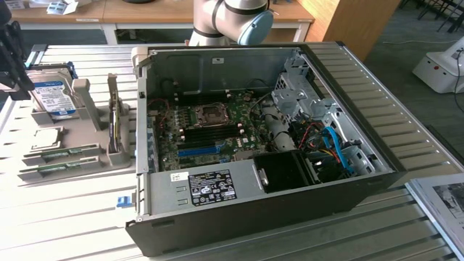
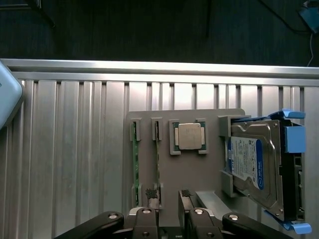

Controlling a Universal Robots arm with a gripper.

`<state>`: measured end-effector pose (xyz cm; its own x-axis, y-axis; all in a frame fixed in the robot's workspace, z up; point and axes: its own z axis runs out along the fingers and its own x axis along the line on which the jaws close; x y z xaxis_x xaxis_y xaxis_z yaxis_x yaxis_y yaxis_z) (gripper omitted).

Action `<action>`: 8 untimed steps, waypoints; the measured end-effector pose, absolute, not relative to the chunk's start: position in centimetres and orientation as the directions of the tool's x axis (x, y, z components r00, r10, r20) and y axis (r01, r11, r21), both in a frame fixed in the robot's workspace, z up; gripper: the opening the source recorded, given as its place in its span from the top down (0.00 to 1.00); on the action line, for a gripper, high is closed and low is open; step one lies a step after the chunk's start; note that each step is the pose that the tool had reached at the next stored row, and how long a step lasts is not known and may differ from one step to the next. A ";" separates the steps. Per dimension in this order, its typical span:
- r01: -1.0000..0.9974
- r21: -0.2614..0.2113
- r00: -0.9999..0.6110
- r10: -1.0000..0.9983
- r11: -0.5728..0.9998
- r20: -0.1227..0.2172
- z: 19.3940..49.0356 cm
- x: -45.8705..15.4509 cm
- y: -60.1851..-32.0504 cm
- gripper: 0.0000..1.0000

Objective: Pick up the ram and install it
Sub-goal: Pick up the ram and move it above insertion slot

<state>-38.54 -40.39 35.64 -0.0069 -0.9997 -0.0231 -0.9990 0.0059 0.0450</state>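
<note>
Nothing is picked up yet. The long, thin green ram stick [image 2: 157, 158] sits in its slot on the grey plastic holder [image 2: 204, 174], beside a second green stick [image 2: 133, 164]. The holder is at the exterior view's left of the open black computer case [image 1: 254, 217] on the ribbed metal tabletop [image 2: 75, 149]. The tool [image 2: 167, 195] hovers high above the holder, fingers apart and empty. Gripping, lifting and seating it in the green motherboard [image 1: 232, 142] are all left to do, I judge.
</note>
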 end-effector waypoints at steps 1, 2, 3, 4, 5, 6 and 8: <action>-0.999 0.045 -0.007 -1.000 0.006 -0.023 35.6 -38.5 -40.4 0.71; -0.999 0.045 -0.007 -1.000 0.006 -0.023 35.5 -38.5 -40.4 0.71; -0.999 0.045 -0.007 -1.000 0.006 -0.023 35.4 -38.5 -40.4 0.71; -0.999 0.045 -0.007 -1.000 0.006 -0.023 35.3 -38.5 -40.4 0.71; -0.999 0.045 -0.007 -1.000 0.006 -0.023 35.2 -38.5 -40.4 0.71; -0.999 0.045 -0.007 -1.000 0.006 -0.023 35.1 -38.5 -40.4 0.71; -0.999 0.045 -0.007 -1.000 0.006 -0.023 34.9 -38.5 -40.4 0.71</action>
